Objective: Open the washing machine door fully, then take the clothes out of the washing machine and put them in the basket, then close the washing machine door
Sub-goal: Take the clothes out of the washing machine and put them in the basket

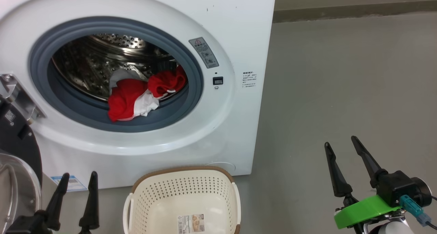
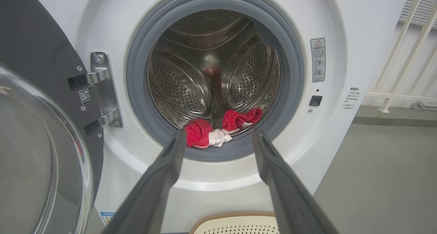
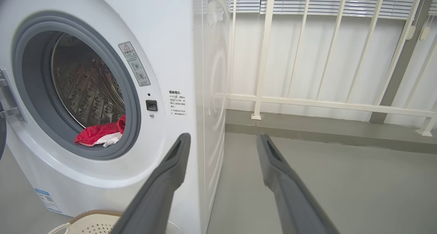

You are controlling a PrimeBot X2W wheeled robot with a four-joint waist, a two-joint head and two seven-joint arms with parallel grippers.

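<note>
The white washing machine [image 1: 222,32] stands with its door [image 1: 13,148] swung wide open on the left hinge, black rim and glass bowl at the head view's left edge. Red and white clothes [image 1: 141,94] lie at the front lip of the steel drum [image 2: 211,73], partly on the grey rubber ring. The cream basket [image 1: 184,200] sits on the floor just below the opening, with nothing in it. My left gripper [image 1: 78,178] is open near the basket's left side, pointing at the clothes [image 2: 222,129]. My right gripper [image 1: 341,140] is open off to the right, over bare floor.
The open door [image 2: 41,141] takes up the space left of my left arm. Grey floor [image 1: 341,73] stretches right of the machine. A white railing [image 3: 307,100] with blinds behind it runs along the wall past the machine's right side.
</note>
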